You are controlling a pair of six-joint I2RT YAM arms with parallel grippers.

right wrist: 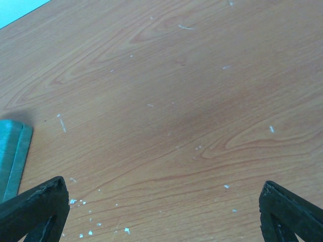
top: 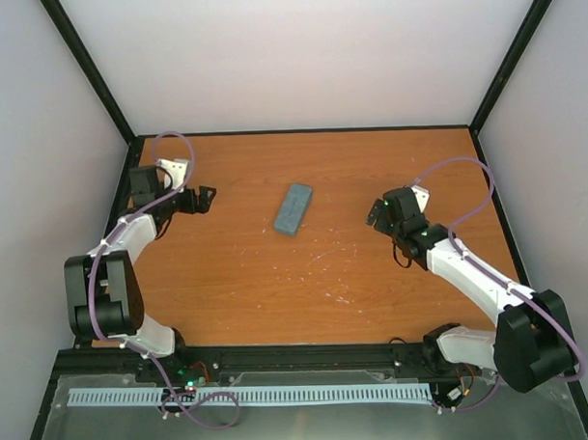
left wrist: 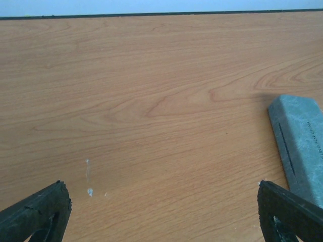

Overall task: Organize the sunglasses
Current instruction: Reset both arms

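Both grippers spread wide and empty, low over the bench, with 1 case between them.

In each wrist view the black fingertips sit at the 2 bottom corners, so the left gripper (left wrist: 164,201) and the right gripper (right wrist: 164,201) both stand wide apart with only wood grain between their fingers. From above, the blue-grey oblong case (top: 294,208) lies slanted on the orange-brown bench (top: 277,288), near its middle, apart from both grippers. Its end shows at the right edge of the left wrist view, beside that finger, and a corner shows at the left edge of the right wrist view. The sunglasses appear in none of the 3 views, so I cannot tell where they are.
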